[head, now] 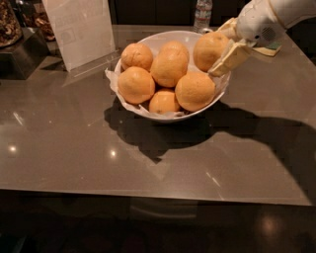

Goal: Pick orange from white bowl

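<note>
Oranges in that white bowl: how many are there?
7 round pale-orange fruits: back left, back middle, centre, front left, front middle, front right, and back right, at the cream pincer. More may hide beneath.

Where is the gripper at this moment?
In the camera view's upper right, the gripper sits at the right rim of the white bowl, against the rear-right orange, with a water bottle just behind.

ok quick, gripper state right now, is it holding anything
gripper: at the orange in the back right of the white bowl; it is closed on it.
</note>
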`<state>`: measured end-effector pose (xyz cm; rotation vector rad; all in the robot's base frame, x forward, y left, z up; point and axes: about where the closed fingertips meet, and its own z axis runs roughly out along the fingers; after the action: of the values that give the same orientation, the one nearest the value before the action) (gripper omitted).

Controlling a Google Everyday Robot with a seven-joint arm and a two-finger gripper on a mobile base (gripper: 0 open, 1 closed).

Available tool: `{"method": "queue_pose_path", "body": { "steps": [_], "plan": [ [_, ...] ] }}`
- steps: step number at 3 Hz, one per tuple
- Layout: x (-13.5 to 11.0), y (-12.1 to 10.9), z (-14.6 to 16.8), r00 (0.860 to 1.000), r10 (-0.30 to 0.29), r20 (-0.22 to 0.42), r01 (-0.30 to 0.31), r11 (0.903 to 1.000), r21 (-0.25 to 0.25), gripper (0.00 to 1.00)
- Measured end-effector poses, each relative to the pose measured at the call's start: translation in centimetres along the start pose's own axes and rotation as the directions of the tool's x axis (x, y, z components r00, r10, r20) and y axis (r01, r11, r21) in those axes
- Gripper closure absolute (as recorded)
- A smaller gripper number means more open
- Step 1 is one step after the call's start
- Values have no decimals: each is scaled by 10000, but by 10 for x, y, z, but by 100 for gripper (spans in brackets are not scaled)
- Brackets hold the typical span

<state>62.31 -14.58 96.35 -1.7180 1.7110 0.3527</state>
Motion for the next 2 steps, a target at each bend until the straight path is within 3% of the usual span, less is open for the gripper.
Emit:
{"method": "queue_pose_path", "body": {
  "steps": [1, 2],
  "plan": [
    [-21, 11, -37, 9991, 202, 384, -233, 9963, 821, 100],
    [-32, 32, -72, 9971, 566, 513, -645, 9839, 1670, 100]
  ]
}}
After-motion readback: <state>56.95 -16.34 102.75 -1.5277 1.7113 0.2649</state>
